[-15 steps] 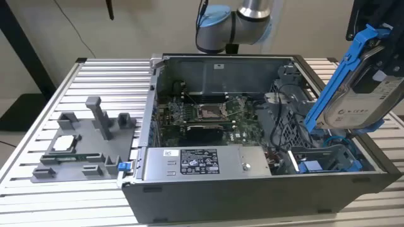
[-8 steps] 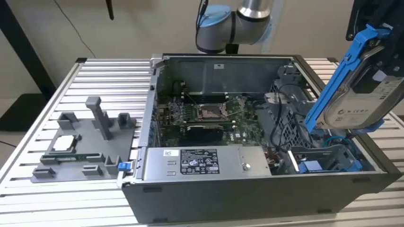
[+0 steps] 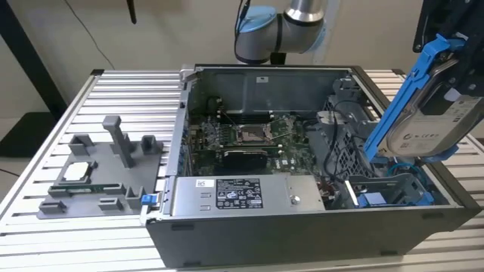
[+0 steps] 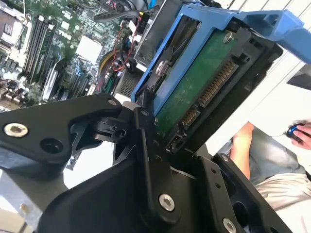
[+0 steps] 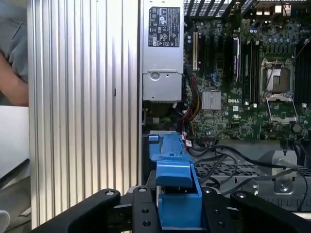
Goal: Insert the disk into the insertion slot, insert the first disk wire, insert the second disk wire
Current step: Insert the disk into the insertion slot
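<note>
Now pinching the disk (image 3: 423,122) tight in the gripper (image 5: 179,208), high over the open computer case (image 3: 302,229).

Grips the blue frame at one end, with black fingers (image 5: 141,213) pressed on both sides in the first wrist view. Stands almost on end, tilted, at the exterior view's right, up above the insertion slot (image 3: 389,184) and not in it. Shows a green board and gold plug pins in the second wrist view. Also another blue-fronted carrier (image 3: 374,199), low in the near right corner of the case.

Beige wall (image 3: 166,34) behind a ribbed aluminium table (image 3: 128,90), black post (image 3: 30,56) beside it.
</note>
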You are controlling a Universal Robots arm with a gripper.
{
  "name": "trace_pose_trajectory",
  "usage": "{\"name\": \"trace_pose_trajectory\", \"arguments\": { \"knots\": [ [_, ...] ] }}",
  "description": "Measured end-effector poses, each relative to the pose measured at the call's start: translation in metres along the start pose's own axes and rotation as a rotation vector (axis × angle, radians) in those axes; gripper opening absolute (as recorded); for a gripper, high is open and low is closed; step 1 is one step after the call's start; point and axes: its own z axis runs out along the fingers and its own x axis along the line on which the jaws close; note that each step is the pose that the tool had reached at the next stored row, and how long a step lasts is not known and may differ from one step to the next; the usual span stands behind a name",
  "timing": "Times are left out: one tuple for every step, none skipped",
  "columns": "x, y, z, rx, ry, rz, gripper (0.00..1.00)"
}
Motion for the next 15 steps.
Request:
{"name": "trace_pose_trajectory", "arguments": {
  "knots": [
    [0.0, 0.0, 0.0012, 0.0, -0.0001, 0.0, 0.0],
    [-0.0001, -0.0002, 0.0025, 0.0, 0.0001, 0.0, 0.0],
    [-0.0001, -0.0003, 0.004, 0.0, -0.0001, 0.0, 0.0],
    [-0.0001, -0.0006, 0.0054, 0.0, 0.0, 0.0, 0.0],
    [-0.0001, -0.0009, 0.0067, 0.0, 0.0001, 0.0, 0.0],
    [-0.0001, -0.0012, 0.0081, 0.0, 0.0002, 0.0, 0.0],
    [-0.0002, -0.0016, 0.0094, 0.0, 0.0003, 0.0, 0.0],
    [-0.0001, -0.002, 0.0109, 0.0, 0.0002, 0.0, 0.0],
    [-0.0001, -0.0023, 0.0123, 0.0, 0.0, 0.0, 0.0],
    [-0.0002, -0.0027, 0.0135, 0.0, 0.0002, 0.0, 0.0],
    [-0.0002, -0.0032, 0.0149, 0.0, 0.0002, 0.0, 0.0],
    [-0.0002, -0.0036, 0.0163, 0.0, 0.0, 0.0, 0.0],
    [-0.0002, -0.004, 0.0176, 0.0, 0.0001, 0.0, 0.0],
    [-0.0002, -0.0044, 0.0189, 0.0, 0.0001, 0.0, 0.0],
    [-0.0002, -0.0049, 0.02, 0.0, 0.0001, 0.0, 0.0]
  ]
}}
